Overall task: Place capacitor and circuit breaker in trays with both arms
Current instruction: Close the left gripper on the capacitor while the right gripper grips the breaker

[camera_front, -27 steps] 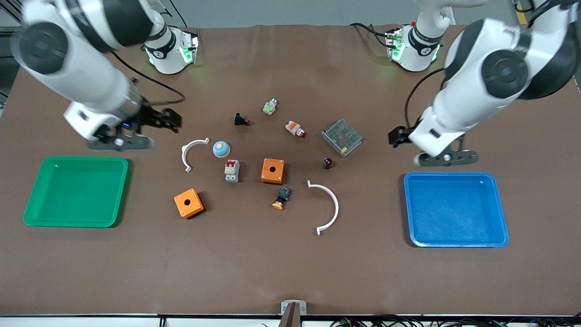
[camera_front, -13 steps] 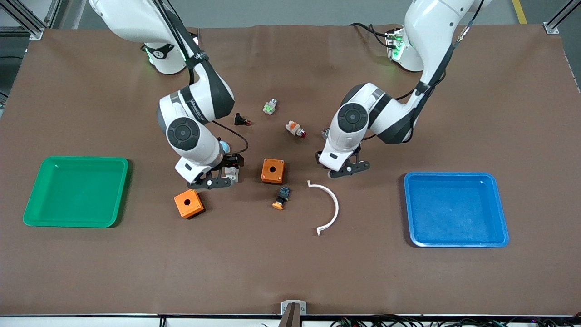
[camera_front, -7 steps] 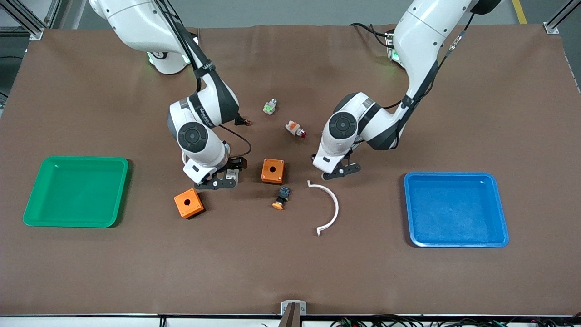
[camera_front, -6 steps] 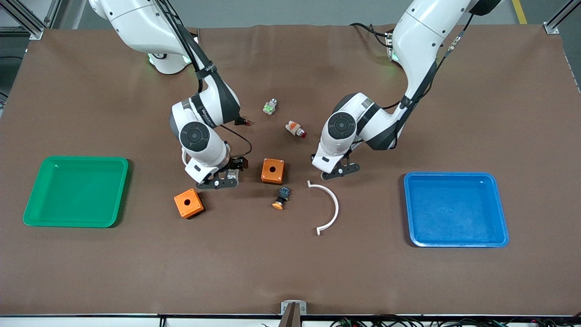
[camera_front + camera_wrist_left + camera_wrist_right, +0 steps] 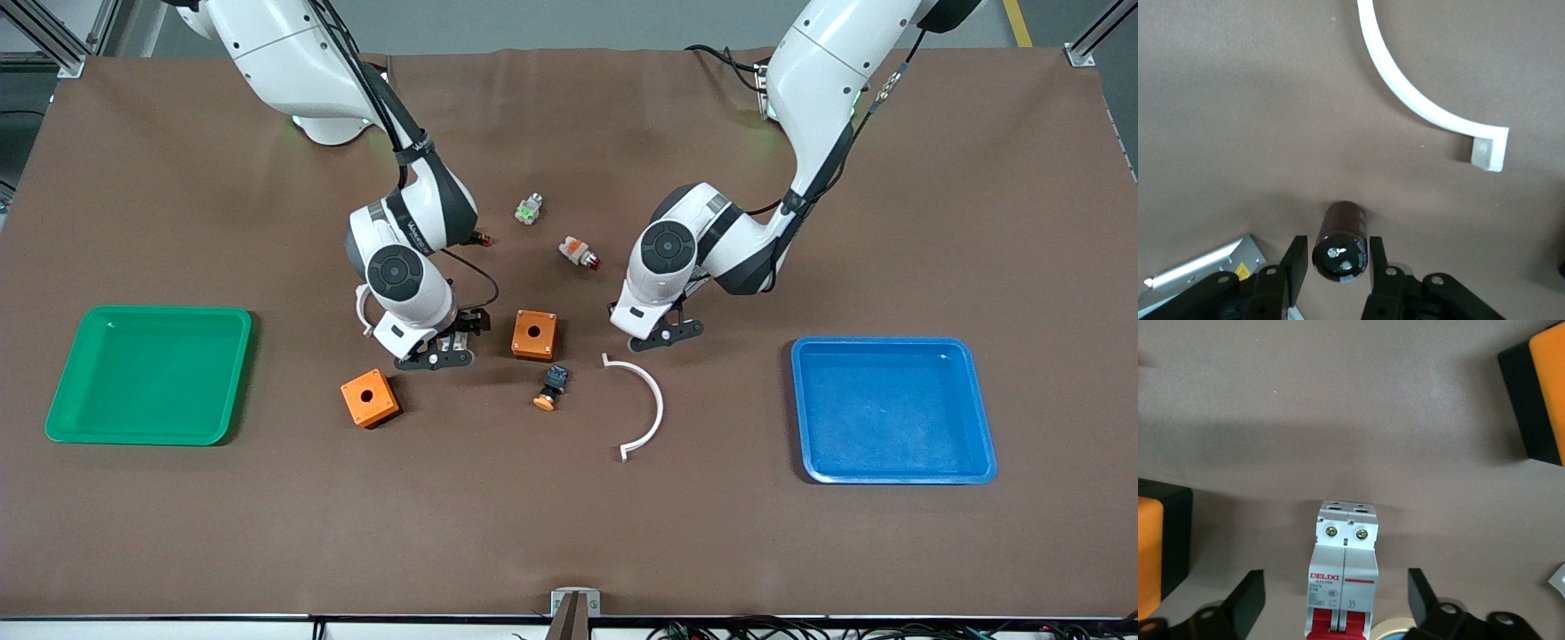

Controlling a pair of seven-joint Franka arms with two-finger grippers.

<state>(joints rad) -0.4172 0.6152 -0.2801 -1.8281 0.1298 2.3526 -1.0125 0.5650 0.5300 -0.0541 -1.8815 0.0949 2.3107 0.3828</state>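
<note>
Over the preceding two seconds both arms had been brought in from the table's ends and lowered onto the central cluster of parts, with only slight settling in the last half second. Nearest the front camera, the white arc [image 5: 642,405] and the orange-capped push-button [image 5: 551,388] lay untouched. Just farther from it, the right gripper [image 5: 1331,603] was set low at the table with its fingers spread wide on either side of the circuit breaker [image 5: 1342,570], which lay flat between the two orange boxes [image 5: 533,334], its red levers toward the wrist. Toward the left arm's end, the left gripper [image 5: 1333,270] was held low, its fingers parted only narrowly about the capacitor [image 5: 1341,242], apparently not yet pinched, beside the silver box [image 5: 1201,267]. The green tray [image 5: 62,418] and blue tray [image 5: 978,467] stood well apart at either end. For a good grasp, each part should be centred before closing; the small round capacitor would likely roll or squirt out if caught off-centre.
</note>
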